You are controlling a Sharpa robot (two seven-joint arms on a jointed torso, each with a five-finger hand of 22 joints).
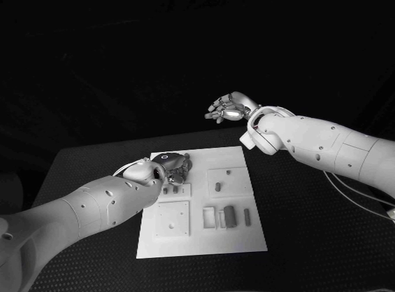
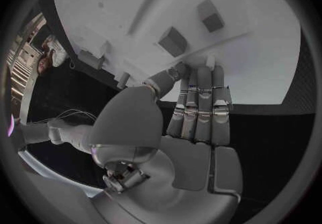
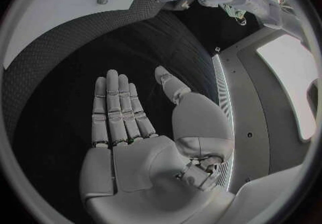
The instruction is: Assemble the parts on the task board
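Left hand [image 1: 167,171] on the task board [image 1: 202,243], right hand [image 1: 230,109] lifted clear.
Left fingers extended, touching the board's far end among parts [image 1: 225,215]; right spread, empty. A sideways push could scatter loose pieces across the surface.

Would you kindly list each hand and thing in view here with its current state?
left hand: over the far left part of the board, fingers straight and together, tips touching the board, holding nothing.
right hand: raised beyond the board, fingers extended, holding nothing.
board: flat on the table.
parts: lying on the board, untouched.
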